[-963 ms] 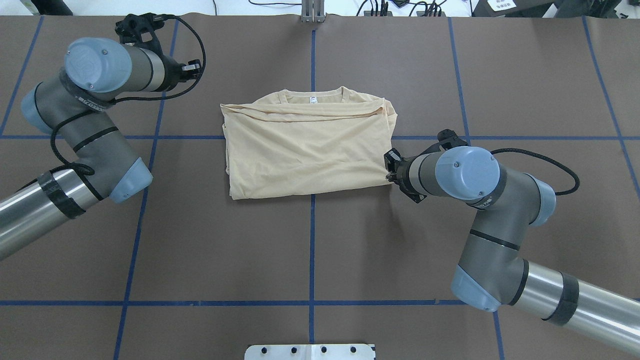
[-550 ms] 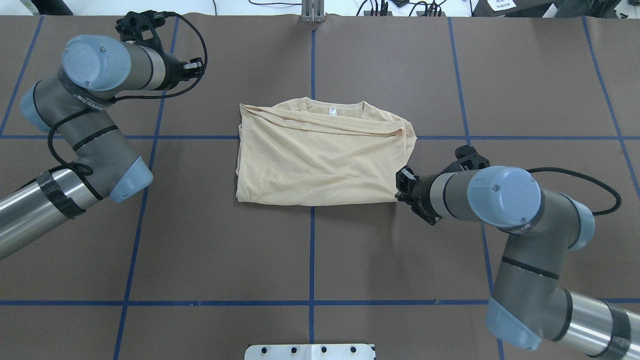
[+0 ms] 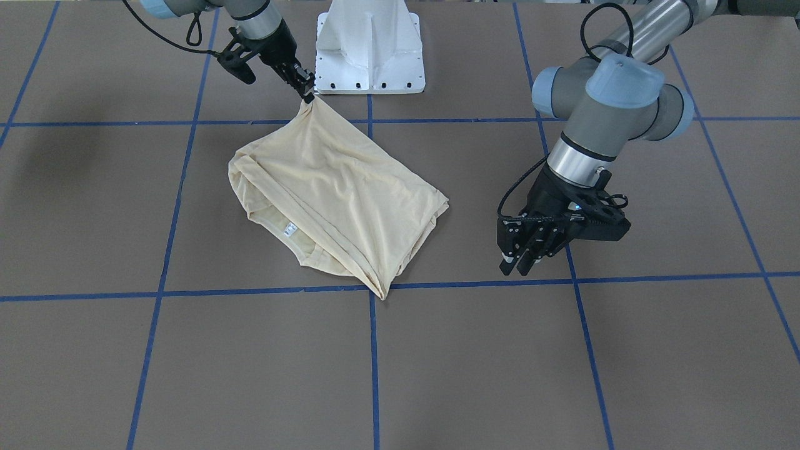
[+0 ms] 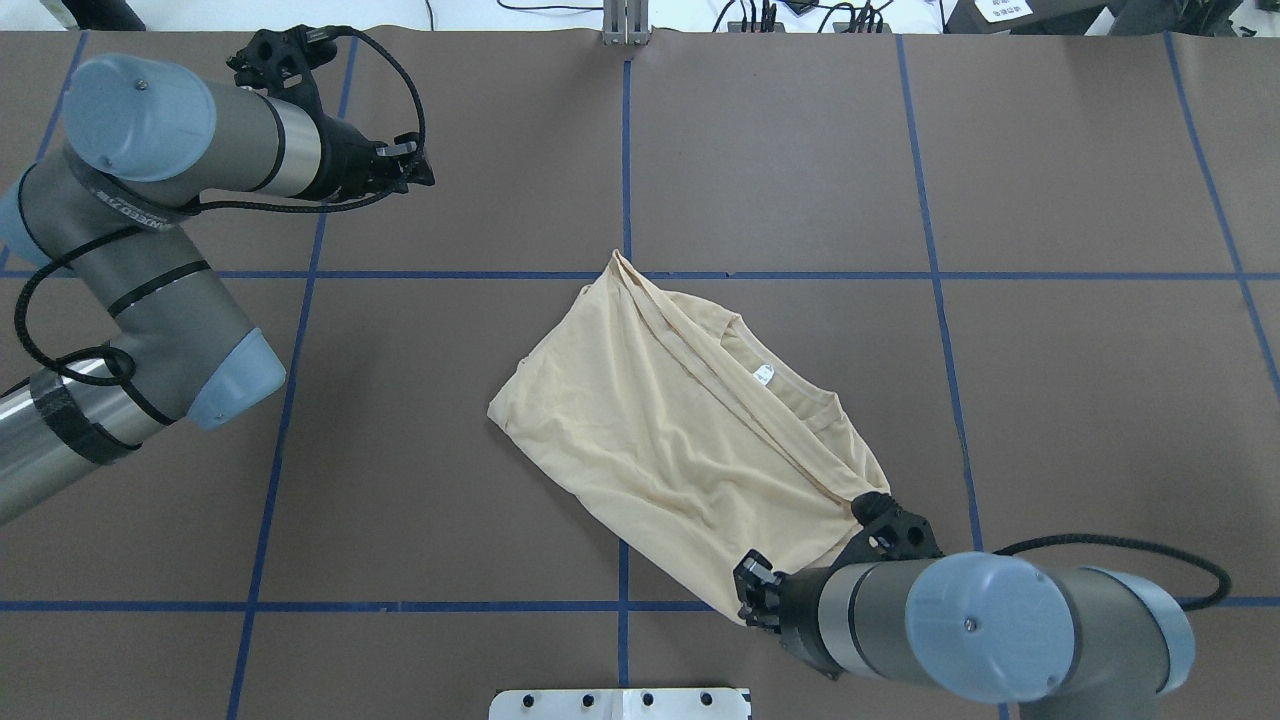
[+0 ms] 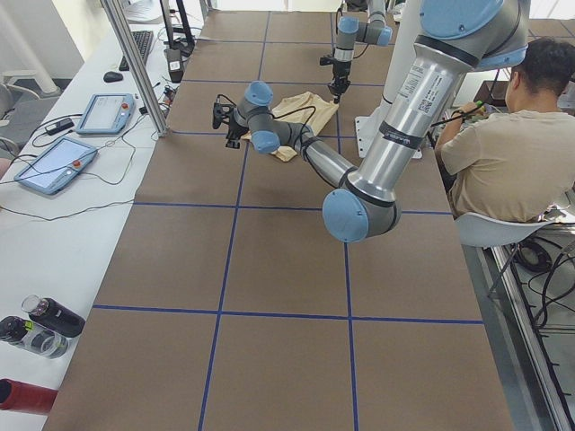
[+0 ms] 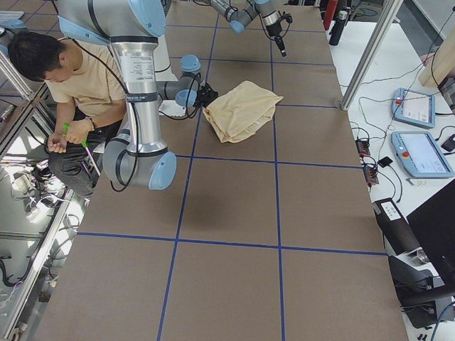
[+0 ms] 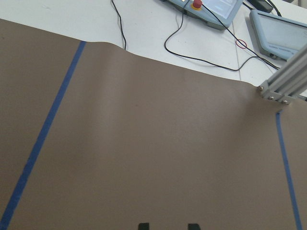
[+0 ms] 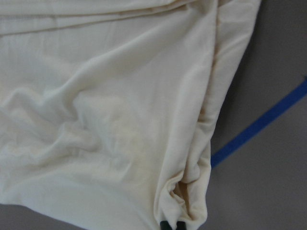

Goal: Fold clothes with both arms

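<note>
On the surface (image 4: pixel 800 150) the folded shirt (image 4: pixel 670 430) lay askew, one corner pinched tight in the jaws of the right arm (image 4: pixel 960 625). The left arm (image 4: pixel 160 130) held its jaws open, empty, well apart. Squaring it likely wanted a slow, low pull, sparing the folds.

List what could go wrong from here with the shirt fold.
1. The right gripper pinches just one corner of the shirt; a further pull may slide its layers apart.
2. That pinch is small, so the cloth may slip out.
3. The left gripper hangs open, away from the shirt, so nothing steadies the skewed far side.
</note>
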You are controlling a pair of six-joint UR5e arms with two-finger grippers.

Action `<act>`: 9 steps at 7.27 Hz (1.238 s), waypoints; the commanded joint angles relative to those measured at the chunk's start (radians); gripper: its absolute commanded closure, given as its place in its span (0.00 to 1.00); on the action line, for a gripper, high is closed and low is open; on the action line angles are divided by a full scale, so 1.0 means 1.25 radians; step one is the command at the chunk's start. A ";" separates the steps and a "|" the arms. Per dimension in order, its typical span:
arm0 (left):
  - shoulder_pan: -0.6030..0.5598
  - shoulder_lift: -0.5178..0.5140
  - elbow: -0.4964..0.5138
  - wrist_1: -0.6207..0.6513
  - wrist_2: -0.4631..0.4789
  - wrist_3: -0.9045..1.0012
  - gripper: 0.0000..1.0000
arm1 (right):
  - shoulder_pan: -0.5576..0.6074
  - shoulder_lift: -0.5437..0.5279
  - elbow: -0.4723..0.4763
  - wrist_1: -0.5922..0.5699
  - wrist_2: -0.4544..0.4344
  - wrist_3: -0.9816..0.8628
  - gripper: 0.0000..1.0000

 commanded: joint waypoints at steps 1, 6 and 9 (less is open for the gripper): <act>0.055 0.074 -0.130 0.001 -0.044 -0.119 0.56 | -0.074 -0.006 0.007 -0.004 -0.056 0.003 0.00; 0.307 0.100 -0.126 0.082 0.133 -0.191 0.31 | 0.209 0.005 0.024 -0.008 0.079 -0.021 0.00; 0.326 0.042 -0.047 0.081 0.136 -0.186 0.37 | 0.278 0.045 -0.037 -0.008 0.125 -0.069 0.00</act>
